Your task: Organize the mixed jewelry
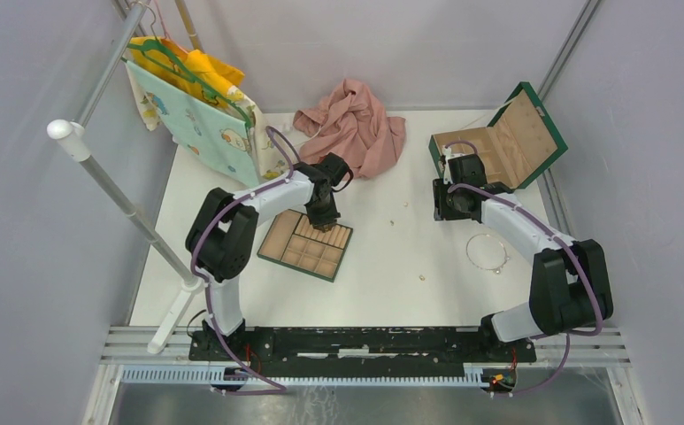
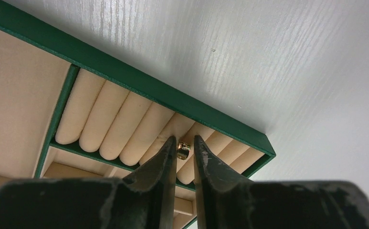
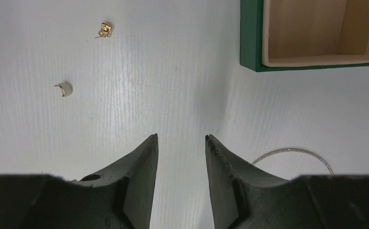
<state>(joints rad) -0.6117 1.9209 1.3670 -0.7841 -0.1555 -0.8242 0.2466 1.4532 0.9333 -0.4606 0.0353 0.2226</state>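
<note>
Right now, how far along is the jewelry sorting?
Barely started: nothing looks stored in the tray. In hand: the left tool pinches a gold piece over the ring rolls. Remaining: three small pieces and the wire loop on the table; the right tool is open, empty.

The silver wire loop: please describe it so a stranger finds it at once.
On the white table's right half, find the right arm's bend. The silver wire loop lies flat just inside it. It is one wide thin circle; the other pieces are tiny specks.

Wht table (image 1: 391,257): tray (image 1: 285,244), grn box (image 1: 531,133), pink cloth (image 1: 356,128), wire loop (image 3: 292,149), 3 small pieces.
</note>
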